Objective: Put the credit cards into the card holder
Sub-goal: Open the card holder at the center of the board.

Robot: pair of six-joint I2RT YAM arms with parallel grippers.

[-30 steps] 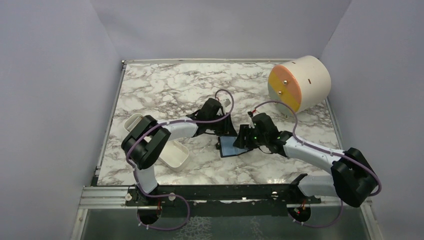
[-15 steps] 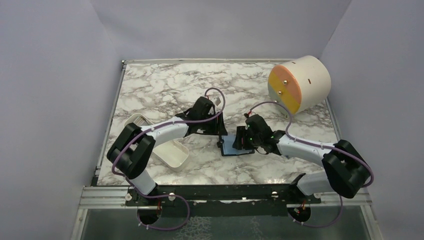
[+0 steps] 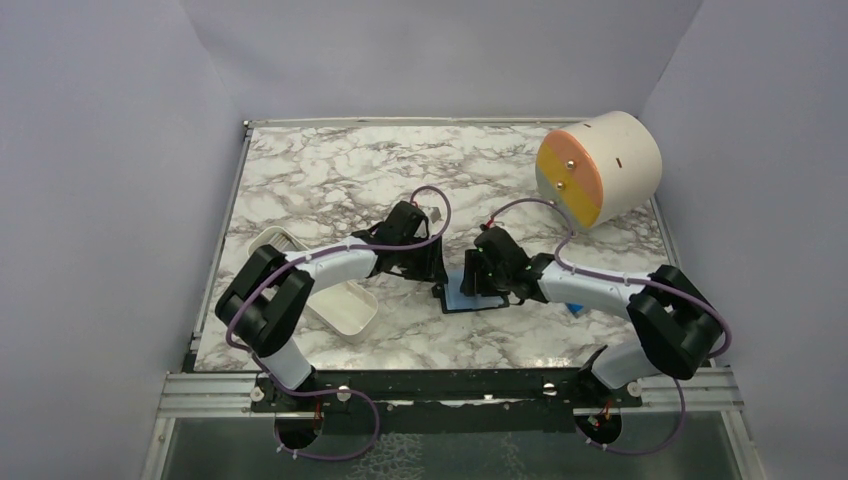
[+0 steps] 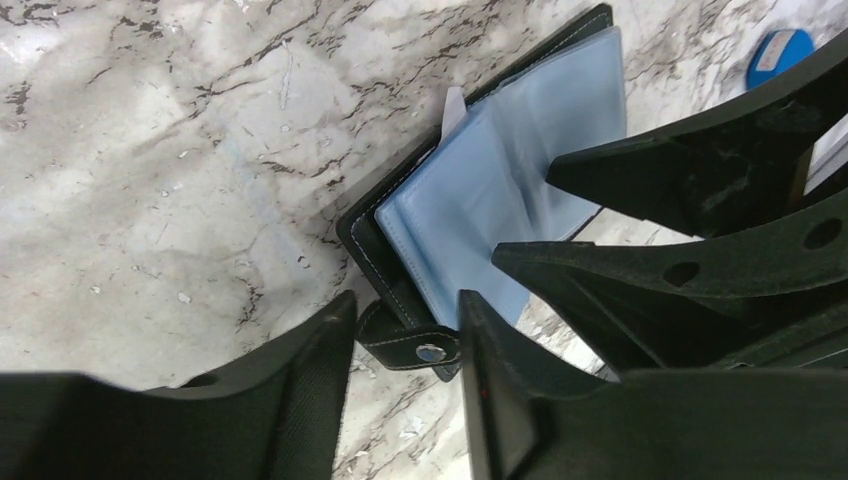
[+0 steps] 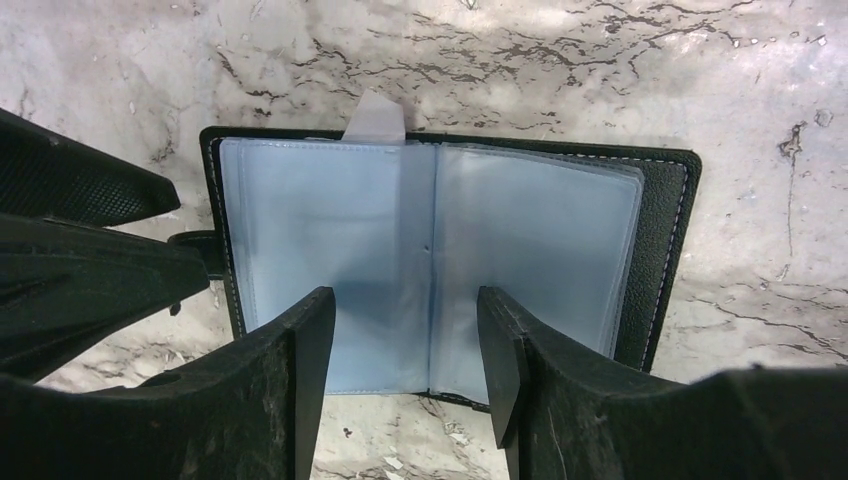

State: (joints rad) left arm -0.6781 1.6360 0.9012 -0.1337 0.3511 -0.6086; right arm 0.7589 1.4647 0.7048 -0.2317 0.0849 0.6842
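The card holder [image 5: 430, 230] lies open and flat on the table [image 3: 330, 160], its 2 blue pages up. We see no credit cards, so we think none is in yet. The right gripper [image 5: 403, 305] hangs half open over the pages, holding nothing. The left gripper [image 4: 405, 320] has half-open jaws around the strap [image 4: 410, 345]; we cannot tell if they squeeze it.

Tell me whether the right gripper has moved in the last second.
Yes. The right gripper has shifted slightly over the open card holder.
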